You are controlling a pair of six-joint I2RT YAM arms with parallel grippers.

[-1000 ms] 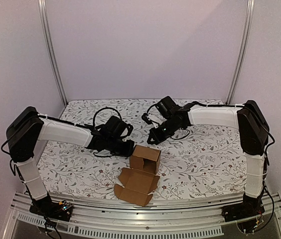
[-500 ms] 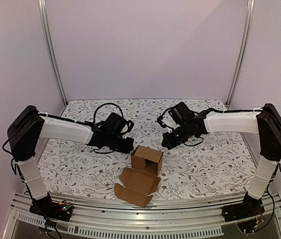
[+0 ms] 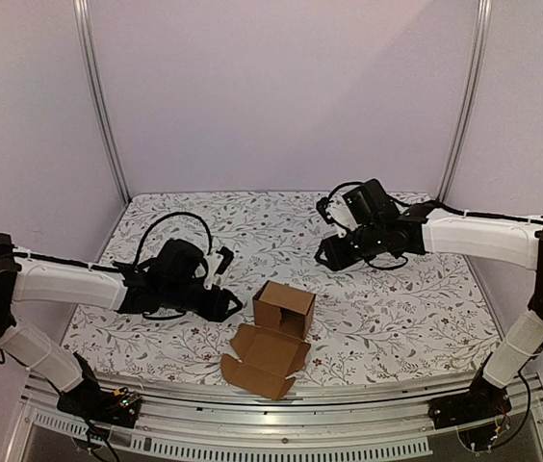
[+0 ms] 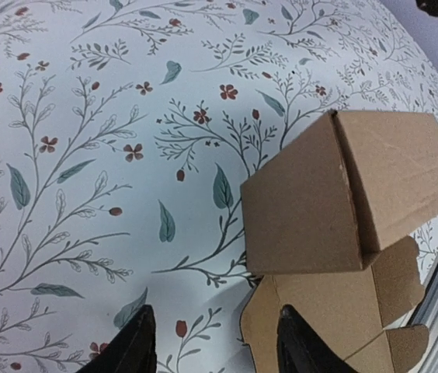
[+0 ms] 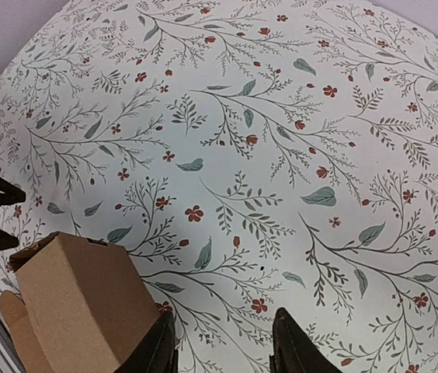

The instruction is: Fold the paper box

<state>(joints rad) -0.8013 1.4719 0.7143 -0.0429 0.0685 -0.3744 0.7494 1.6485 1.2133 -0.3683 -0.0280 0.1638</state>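
Note:
The paper box point(image 3: 281, 306) is a brown cardboard cube standing near the table's front middle, with its unfolded lid flaps point(image 3: 264, 361) spread flat toward the near edge. It also shows in the left wrist view as box point(image 4: 343, 194) and in the right wrist view as box point(image 5: 79, 303). My left gripper point(image 3: 221, 300) hovers left of the box, open, nothing between its fingers point(image 4: 135, 346). My right gripper point(image 3: 327, 255) hangs behind and right of the box, open and empty, fingers point(image 5: 290, 346) over bare cloth.
A floral-patterned cloth point(image 3: 397, 298) covers the table. Metal uprights point(image 3: 103, 106) stand at the back corners, and an aluminium rail point(image 3: 271, 404) runs along the near edge just past the box flaps.
Both grippers have opened. The left arm drew back leftward and higher, away from the box. The right arm withdrew to the right and back. The box stays put.

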